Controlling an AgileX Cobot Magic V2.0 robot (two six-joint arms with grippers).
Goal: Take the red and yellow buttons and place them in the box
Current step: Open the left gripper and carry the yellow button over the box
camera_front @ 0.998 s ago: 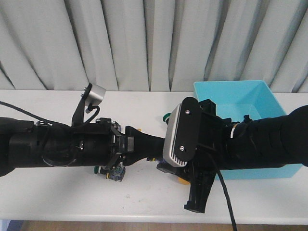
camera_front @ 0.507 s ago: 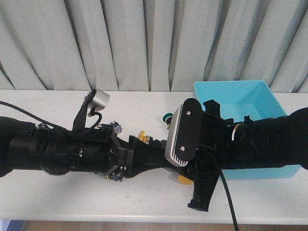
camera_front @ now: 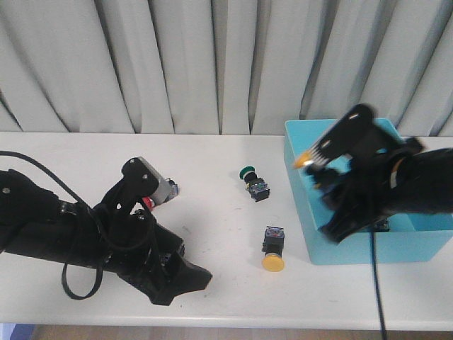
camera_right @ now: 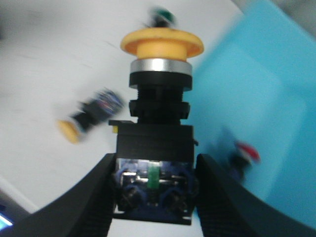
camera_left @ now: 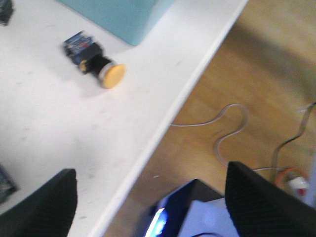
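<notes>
My right gripper [camera_right: 154, 165] is shut on the black body of a yellow button [camera_right: 162, 43] and holds it cap forward. In the front view this button [camera_front: 306, 159] and the right gripper [camera_front: 323, 168] hang above the near-left wall of the turquoise box [camera_front: 368, 248]. A red button [camera_right: 245, 155] lies inside the box [camera_right: 261, 89]. A second yellow button [camera_front: 273, 251] lies on the table in front of the box's left side, also seen as the yellow button [camera_left: 98, 63] from the left wrist. My left gripper [camera_front: 192, 276] is open and empty over the table's front edge [camera_left: 148, 148].
A green-capped button [camera_front: 255, 181] lies on the table near the middle. A small red object [camera_front: 148, 203] shows partly behind the left arm. The curtain closes off the back. Floor and cables [camera_left: 232, 128] lie beyond the front edge.
The arms, meeting at mid-table before, have separated. The left arm pulled back to the front left. The right arm swung right and up to the box, carrying a yellow button.
</notes>
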